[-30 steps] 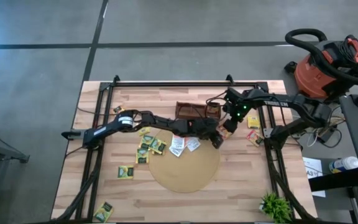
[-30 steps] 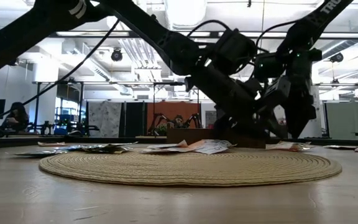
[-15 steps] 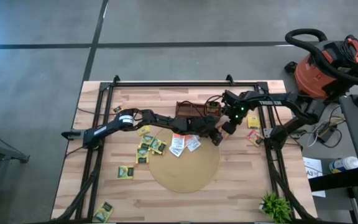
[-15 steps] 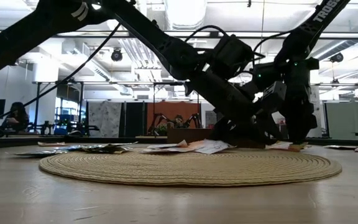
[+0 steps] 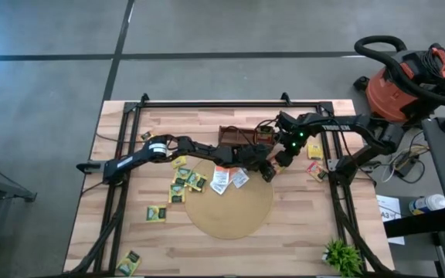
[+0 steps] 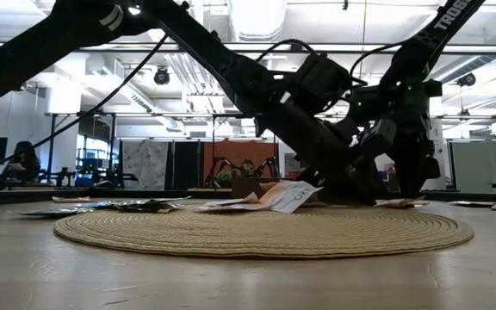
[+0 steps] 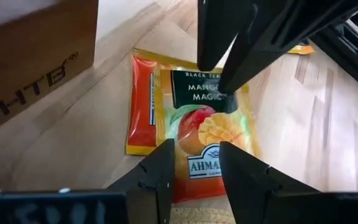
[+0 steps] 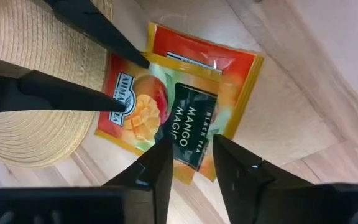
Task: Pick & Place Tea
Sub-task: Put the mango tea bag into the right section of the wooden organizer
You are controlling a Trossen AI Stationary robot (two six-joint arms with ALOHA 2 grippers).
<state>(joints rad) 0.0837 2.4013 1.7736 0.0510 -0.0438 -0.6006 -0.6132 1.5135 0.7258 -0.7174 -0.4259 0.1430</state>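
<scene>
left hand (image 7: pixel 194 171): low, fingers apart over orange tea sachet (image 7: pixel 191 124) | right hand (image 8: pixel 188 163): facing it; fingers apart, same sachet

Grey concrete floor (image 5: pixel 52 69) with dark seams around light wood table (image 5: pixel 300 239). Red shop vacuum (image 5: pixel 408 81) at one corner, small green plant (image 5: pixel 340 255) at table edge. Beyond: open workshop, white ceiling lights (image 6: pixel 257 13), seated person (image 6: pixel 24 161) far off.
</scene>
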